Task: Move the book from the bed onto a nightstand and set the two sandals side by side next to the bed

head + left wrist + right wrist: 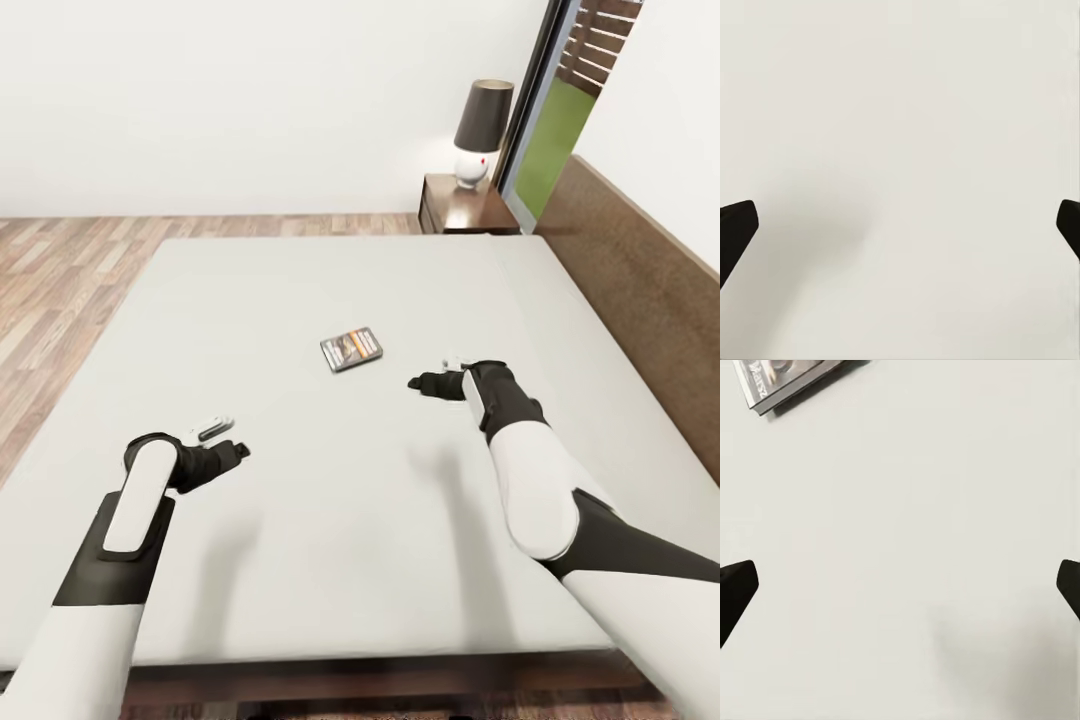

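Note:
The book, a hardcover with a dark cover and an orange band, lies flat near the middle of the bed's pale mattress. In the right wrist view a corner of the book lies ahead of the fingers. My right gripper hovers open just right of the book, a short gap away, with its fingertips spread wide over bare mattress. My left gripper is open nearer the bed's foot, left of the book, its fingertips wide apart and holding nothing. A dark brown nightstand stands at the bed's far corner. The sandals are out of view.
A lamp with a dark shade and white base stands on the nightstand. The brown headboard runs along the right side. A tall window is behind the nightstand. Wood-plank floor lies to the left of the bed.

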Robot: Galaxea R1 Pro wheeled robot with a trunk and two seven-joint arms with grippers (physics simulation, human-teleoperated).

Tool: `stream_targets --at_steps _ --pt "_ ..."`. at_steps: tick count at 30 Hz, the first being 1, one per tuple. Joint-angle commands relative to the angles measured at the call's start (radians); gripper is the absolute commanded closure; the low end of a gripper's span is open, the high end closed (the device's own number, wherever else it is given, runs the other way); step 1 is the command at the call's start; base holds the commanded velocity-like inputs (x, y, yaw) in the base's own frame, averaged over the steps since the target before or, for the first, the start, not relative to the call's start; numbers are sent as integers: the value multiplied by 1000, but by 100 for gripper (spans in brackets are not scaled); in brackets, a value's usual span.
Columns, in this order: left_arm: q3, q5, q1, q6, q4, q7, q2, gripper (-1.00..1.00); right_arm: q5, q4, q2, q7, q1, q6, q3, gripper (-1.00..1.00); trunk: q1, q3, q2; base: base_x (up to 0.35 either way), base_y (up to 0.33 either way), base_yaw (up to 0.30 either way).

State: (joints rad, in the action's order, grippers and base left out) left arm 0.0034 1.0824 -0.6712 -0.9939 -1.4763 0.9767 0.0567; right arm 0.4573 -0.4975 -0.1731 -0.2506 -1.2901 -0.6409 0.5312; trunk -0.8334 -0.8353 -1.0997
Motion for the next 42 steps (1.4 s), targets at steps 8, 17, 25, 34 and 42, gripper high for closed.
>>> stream_targets --at_steps 8,17,25,34,42 --pt "-6 14 -197 3 263 -91 -4 -100 -15 111 -1 143 -211 -111 16 -100 0 -13 -1 0 0 0" --pt "-10 30 -253 10 365 -150 -52 -100 -159 175 -1 231 -298 -21 17 -100 0 -27 -1 0 0 0" --pt "4 47 -160 74 264 -152 -96 -100 -196 173 5 210 -304 8 18 -100 0 -39 -1 0 0 0" --pt "21 176 -35 -4 -78 -170 -42 -100 -228 180 9 72 -276 10 15 -100 0 -52 -1 0 0 0" --pt "30 291 -120 -49 -58 -165 73 -100 -237 180 9 60 -268 22 18 -100 0 -64 -1 0 0 0"
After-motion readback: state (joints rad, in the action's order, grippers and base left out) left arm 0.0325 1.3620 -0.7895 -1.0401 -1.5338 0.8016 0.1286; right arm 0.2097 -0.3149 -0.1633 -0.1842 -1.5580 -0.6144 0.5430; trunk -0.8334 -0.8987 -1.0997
